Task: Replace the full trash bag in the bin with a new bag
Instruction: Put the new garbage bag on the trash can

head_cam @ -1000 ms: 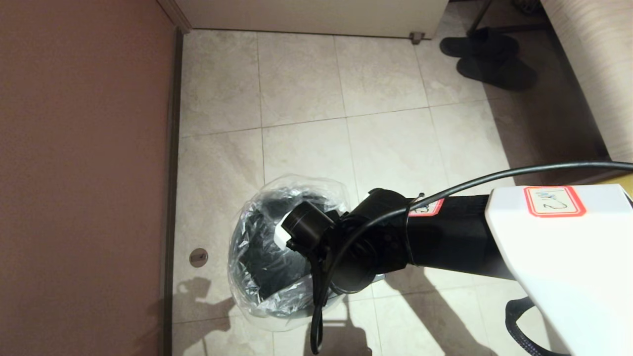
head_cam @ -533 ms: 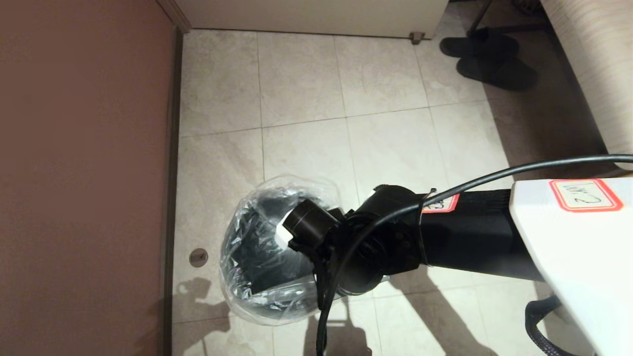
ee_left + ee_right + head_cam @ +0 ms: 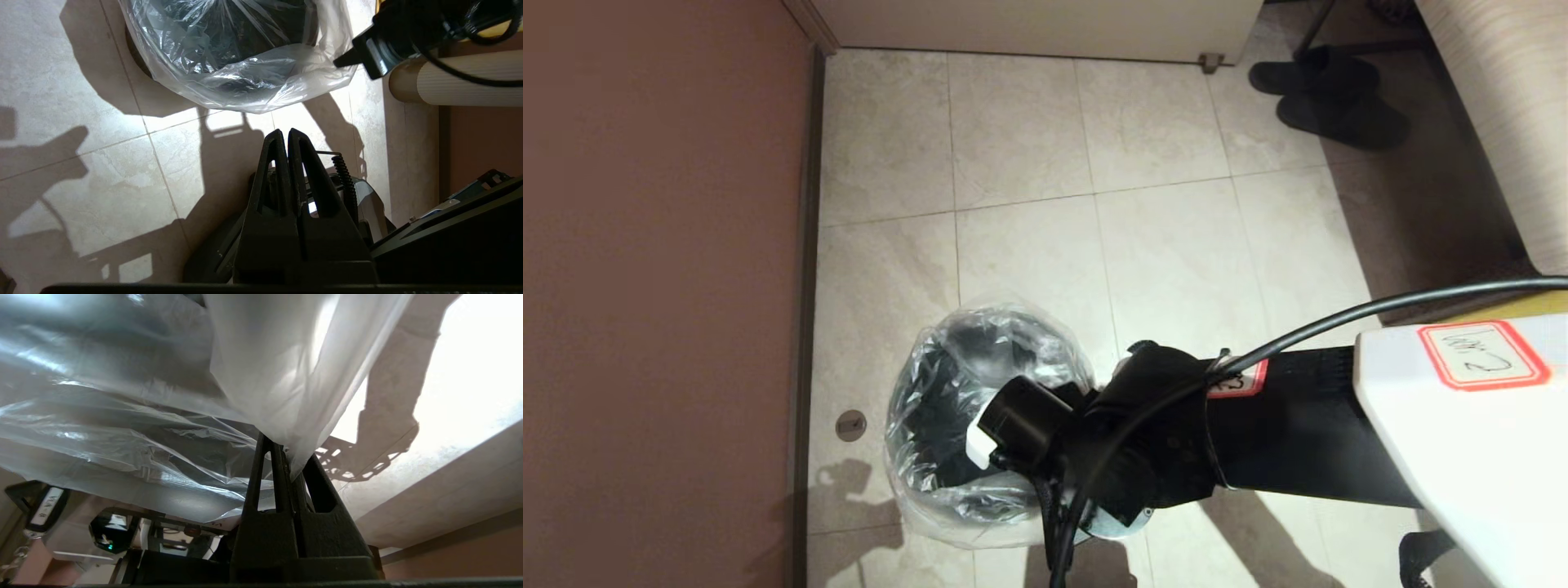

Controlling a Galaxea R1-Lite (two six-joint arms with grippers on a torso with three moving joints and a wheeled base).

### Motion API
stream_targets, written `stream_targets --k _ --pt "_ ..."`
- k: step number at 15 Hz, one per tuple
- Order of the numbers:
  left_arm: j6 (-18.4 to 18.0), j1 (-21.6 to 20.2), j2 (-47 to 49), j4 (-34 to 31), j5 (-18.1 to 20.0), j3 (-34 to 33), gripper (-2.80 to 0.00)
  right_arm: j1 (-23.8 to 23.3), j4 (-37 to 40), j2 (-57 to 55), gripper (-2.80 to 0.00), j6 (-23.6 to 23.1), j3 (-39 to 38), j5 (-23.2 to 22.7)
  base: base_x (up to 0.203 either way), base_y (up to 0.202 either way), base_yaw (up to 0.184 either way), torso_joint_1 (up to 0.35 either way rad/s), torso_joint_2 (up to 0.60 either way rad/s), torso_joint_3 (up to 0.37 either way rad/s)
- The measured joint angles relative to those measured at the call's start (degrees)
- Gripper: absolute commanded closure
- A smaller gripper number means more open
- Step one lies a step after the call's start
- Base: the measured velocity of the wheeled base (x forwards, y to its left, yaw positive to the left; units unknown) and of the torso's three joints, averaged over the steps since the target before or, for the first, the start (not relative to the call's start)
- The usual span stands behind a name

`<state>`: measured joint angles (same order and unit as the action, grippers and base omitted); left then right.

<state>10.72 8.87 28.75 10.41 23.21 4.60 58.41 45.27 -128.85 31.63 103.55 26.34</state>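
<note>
One fold of the new bag (image 3: 269,375) is pinched in the closed right gripper (image 3: 282,457) beside the bin (image 3: 931,408); film should be drawn gently over the rim; left gripper (image 3: 286,139) closed, empty

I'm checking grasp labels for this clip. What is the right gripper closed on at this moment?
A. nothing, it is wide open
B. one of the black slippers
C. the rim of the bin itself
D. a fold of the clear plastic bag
D: in the right wrist view the right gripper has its fingers pinched together on a fold of the new bag, whose film runs down between their tips.
</note>
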Motion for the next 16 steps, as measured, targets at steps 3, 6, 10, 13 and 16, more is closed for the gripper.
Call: stream_targets --k 3,6,10,13,16 --pt "0.00 0.07 0.33 0.00 0.01 -0.02 0.00 0.79 -0.53 -3.07 0.00 0.00 1.32 -0.16 0.000 0.000 0.000 0.000 0.00 0.000" --pt "-0.06 0.10 0.41 -0.02 0.02 0.04 0.00 0.74 -0.90 -6.58 0.00 -0.61 3.69 0.22 0.000 0.000 0.000 0.000 0.00 0.000" --pt "-0.05 0.16 0.44 -0.07 0.46 0.04 0.00 -0.14 -1.78 -9.22 -2.80 -1.94 4.47 0.41 0.000 0.000 0.000 0.000 0.00 0.000" --pt "-0.02 0.11 0.41 -0.02 1.79 -0.02 0.00 -0.89 -1.97 -8.57 -2.80 -1.97 4.64 0.78 0.000 0.000 0.000 0.000 0.00 0.000" --pt "-0.08 0.10 0.27 -0.02 1.89 -0.05 0.00 -0.97 -0.74 -5.40 -2.80 -1.90 4.14 1.24 0.000 0.000 0.000 0.000 0.00 0.000"
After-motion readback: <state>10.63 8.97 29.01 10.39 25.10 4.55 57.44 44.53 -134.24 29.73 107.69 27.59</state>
